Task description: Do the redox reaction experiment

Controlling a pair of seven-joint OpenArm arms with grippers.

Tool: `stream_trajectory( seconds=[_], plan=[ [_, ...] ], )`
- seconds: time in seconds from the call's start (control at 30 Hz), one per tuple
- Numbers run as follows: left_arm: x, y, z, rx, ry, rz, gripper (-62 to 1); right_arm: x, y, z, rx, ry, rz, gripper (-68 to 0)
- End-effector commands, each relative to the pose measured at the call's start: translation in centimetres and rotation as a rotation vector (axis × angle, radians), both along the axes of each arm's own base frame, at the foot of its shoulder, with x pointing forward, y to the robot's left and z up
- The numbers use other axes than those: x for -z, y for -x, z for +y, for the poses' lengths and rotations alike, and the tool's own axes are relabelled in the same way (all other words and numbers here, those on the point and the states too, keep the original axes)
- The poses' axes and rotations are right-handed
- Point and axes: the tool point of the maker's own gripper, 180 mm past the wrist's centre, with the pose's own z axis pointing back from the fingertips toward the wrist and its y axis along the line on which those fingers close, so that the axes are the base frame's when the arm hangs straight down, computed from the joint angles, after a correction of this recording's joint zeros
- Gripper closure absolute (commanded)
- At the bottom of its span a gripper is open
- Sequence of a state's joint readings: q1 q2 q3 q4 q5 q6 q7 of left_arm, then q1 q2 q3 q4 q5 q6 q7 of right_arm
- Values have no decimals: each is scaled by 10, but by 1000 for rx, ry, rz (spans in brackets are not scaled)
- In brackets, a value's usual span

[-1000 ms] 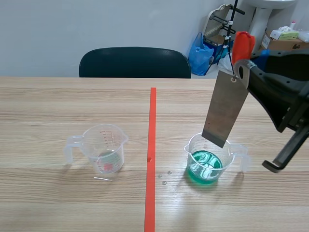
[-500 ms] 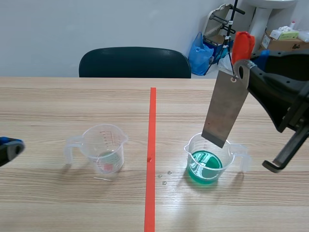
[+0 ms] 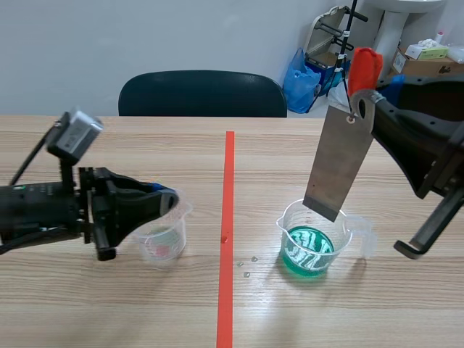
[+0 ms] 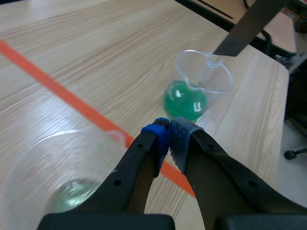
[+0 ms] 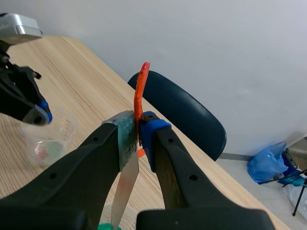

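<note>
Scene view: right fingers (image 3: 395, 130) clamp metal strip (image 3: 337, 163) above green beaker (image 3: 308, 246); left fingers (image 3: 141, 205) closed, empty.

The light wooden table (image 3: 377, 319) has an orange-red tape line (image 3: 228, 217) running across its middle from 12 o'clock to 6 o'clock. At 9 o'clock from the line stands a clear plastic measuring cup (image 3: 165, 245) with red markings and only a little pale liquid at its bottom. At 3 o'clock from the line, well apart from the first, stands a second clear cup (image 3: 313, 243) holding green liquid, with its handle pointing to 3 o'clock. A few small drops (image 3: 246, 274) lie on the wood at 8 o'clock from this cup, between it and the line.
</note>
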State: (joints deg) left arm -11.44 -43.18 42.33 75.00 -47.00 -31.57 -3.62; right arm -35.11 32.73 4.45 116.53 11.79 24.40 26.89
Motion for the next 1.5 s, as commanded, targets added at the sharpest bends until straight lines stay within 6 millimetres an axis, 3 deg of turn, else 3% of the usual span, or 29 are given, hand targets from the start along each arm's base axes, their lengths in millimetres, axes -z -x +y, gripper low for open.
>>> stream_trajectory(
  seconds=[0.0, 0.27, 0.4, 0.73, 1.47],
  plan=[
    [-8, 1, -15, 17, 46, -4, -27, -13, 0, 1, -9, -16, -44, -13],
    [-17, 11, -70, 121, 103, 7, -27, -13, 0, 1, -9, -16, -44, -13],
    [-23, 1, -83, 79, 125, -4, -27, -13, 0, 1, -9, -16, -44, -13],
    [-33, 2, -116, 91, 165, 10, -27, -13, 0, 1, -9, -15, -44, -13],
    [-33, -4, -125, 65, 144, -13, -26, -13, 0, 1, -9, -15, -44, -13]
  ],
)
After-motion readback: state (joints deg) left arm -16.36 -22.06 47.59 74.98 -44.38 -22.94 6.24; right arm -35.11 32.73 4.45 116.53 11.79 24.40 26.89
